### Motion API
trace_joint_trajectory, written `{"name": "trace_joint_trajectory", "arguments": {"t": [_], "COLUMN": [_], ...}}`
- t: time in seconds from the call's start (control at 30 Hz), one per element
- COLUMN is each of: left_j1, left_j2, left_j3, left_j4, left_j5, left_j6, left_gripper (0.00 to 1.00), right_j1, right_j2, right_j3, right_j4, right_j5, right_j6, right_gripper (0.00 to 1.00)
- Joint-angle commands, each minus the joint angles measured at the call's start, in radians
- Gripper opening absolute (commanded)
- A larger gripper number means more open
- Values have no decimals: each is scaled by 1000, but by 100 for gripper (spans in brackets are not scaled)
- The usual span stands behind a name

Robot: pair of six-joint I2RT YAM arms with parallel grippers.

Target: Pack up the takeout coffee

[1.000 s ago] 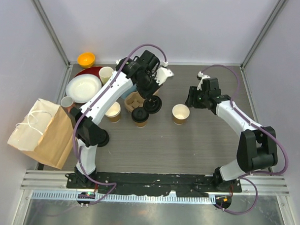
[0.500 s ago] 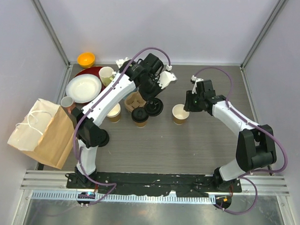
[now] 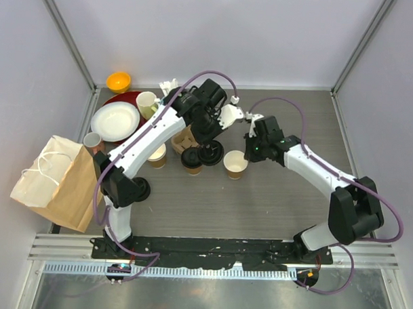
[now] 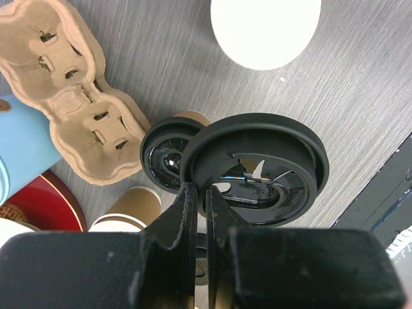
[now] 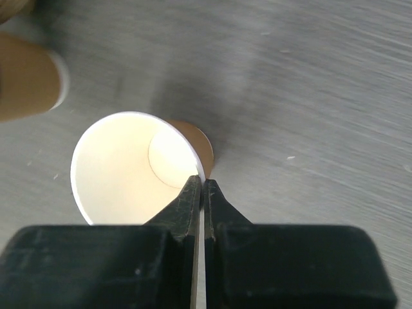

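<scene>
My left gripper (image 4: pixel 199 193) is shut on the rim of a round black lid (image 4: pixel 257 168), held on edge above the table; from above the lid (image 3: pixel 211 153) hangs just right of a lidded kraft cup (image 3: pixel 192 161). My right gripper (image 5: pixel 203 183) is shut on the near rim of an open kraft cup (image 5: pixel 138 170), cream-white inside, one finger inside and one outside. In the top view that cup (image 3: pixel 234 164) stands right of the held lid, my right gripper (image 3: pixel 246 155) at its right rim. A second open kraft cup (image 3: pixel 155 154) stands further left.
A cardboard cup carrier (image 3: pixel 185 136) lies behind the cups. At the back left are a white plate (image 3: pixel 115 121) on a red one, a pale mug (image 3: pixel 146 101), an orange bowl (image 3: pixel 119 80) and a blue cup (image 4: pixel 22 145). A paper bag (image 3: pixel 56 183) lies at the left edge.
My right gripper has shut on the open cup's rim and moved it left, towards the lidded cup. My left arm shifted slightly towards the front with the lid.
</scene>
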Motion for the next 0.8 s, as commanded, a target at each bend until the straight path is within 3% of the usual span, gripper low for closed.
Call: {"name": "trace_joint_trajectory", "arguments": {"t": [0.0, 0.2, 0.43, 0.6, 0.77], "left_j1": [-26, -59, -114, -128, -128], "left_j2": [-68, -80, -91, -89, -88], "left_j3": [-16, -84, -139, -176, -165], "left_j4": [-16, -22, -30, -30, -34], "left_j5": [-16, -33, -79, -70, -52], "left_j6": [20, 29, 31, 31, 29], "left_gripper": [0, 0, 0, 0, 0], "right_j1": [138, 246, 265, 265, 263], "right_j2": [-103, -108, -55, -81, -139], "right_j3": [-13, -49, -43, -44, -37], "right_j4": [-15, 49, 57, 72, 72], "right_j5": [41, 49, 0, -16, -2], "right_j6": [18, 50, 68, 78, 93], "right_gripper": [1, 1, 3, 25, 40]}}
